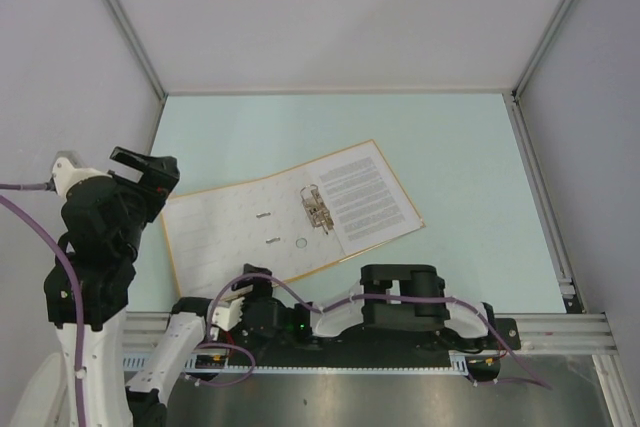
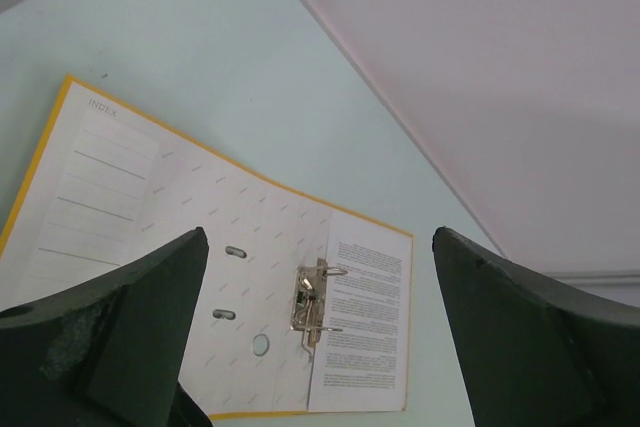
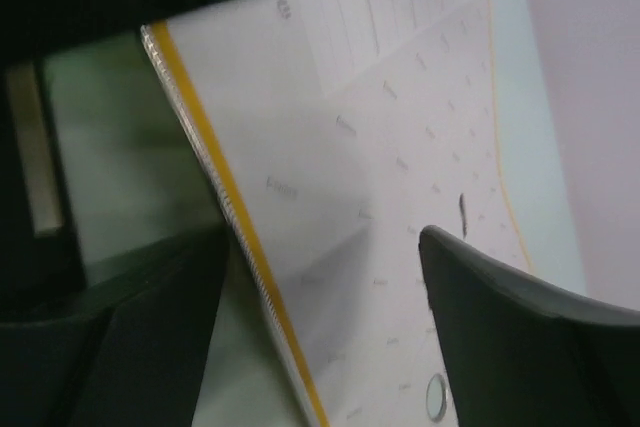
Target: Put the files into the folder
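The folder (image 1: 225, 232) lies open on the table, whitish inside with an orange-yellow rim and a metal ring clip (image 1: 317, 209). The files (image 1: 365, 197), a white sheet of dense black text, lie on its right half against the clip. My left gripper (image 1: 146, 173) is open and empty, raised above the folder's left end. In the left wrist view, the folder (image 2: 120, 197), the clip (image 2: 312, 299) and the files (image 2: 365, 322) show between its open fingers (image 2: 150, 307). My right gripper (image 1: 250, 282) is open at the folder's near edge. That yellow edge (image 3: 235, 207) runs between its fingers (image 3: 500, 317).
White walls close in the light green table (image 1: 450, 147) at the left, back and right. A metal rail (image 1: 570, 327) runs along the near edge by the arm bases. Purple cables (image 1: 60, 267) hang beside the left arm.
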Controlling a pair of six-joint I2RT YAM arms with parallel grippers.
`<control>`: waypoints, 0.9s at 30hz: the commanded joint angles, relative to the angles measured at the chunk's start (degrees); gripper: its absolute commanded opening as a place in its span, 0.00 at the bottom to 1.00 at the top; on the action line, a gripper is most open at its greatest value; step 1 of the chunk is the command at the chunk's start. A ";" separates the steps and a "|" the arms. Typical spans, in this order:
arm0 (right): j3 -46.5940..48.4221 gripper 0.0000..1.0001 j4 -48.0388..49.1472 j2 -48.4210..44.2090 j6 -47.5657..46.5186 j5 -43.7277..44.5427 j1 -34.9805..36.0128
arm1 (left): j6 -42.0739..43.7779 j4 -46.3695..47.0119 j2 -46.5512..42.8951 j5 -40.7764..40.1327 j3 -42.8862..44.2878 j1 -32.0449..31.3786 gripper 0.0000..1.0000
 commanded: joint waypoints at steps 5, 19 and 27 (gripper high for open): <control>12.21 0.30 0.74 3.73 5.06 6.31 -5.17 | 2.08 4.94 2.15 6.00 3.99 0.28 1.00; 15.37 0.00 -6.75 0.47 19.76 0.95 -18.44 | 5.85 15.14 3.82 17.16 2.68 0.28 0.99; 14.94 0.00 -8.93 1.18 22.12 -2.30 -21.08 | 8.67 17.69 2.15 19.63 -2.33 0.28 1.00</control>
